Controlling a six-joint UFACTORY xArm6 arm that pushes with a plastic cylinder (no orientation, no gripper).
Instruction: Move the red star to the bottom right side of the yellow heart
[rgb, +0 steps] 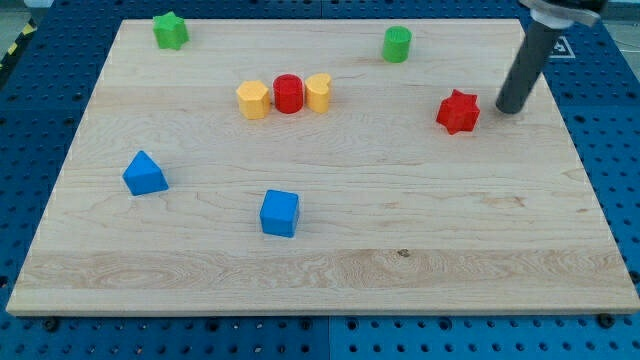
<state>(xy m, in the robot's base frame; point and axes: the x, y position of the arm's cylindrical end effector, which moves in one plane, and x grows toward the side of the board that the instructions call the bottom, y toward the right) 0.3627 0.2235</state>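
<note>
Eight blocks on wooden board.

Red: two — red star, right of centre; red cylinder, wedged between two yellows.

Yellow: two — yellow heart, yellow hexagon.

Green: two — green star, green cylinder.

Blue: two — blue triangle, blue cube.

My tip bare rod, holding nothing, down just right of red star, apart.
</note>
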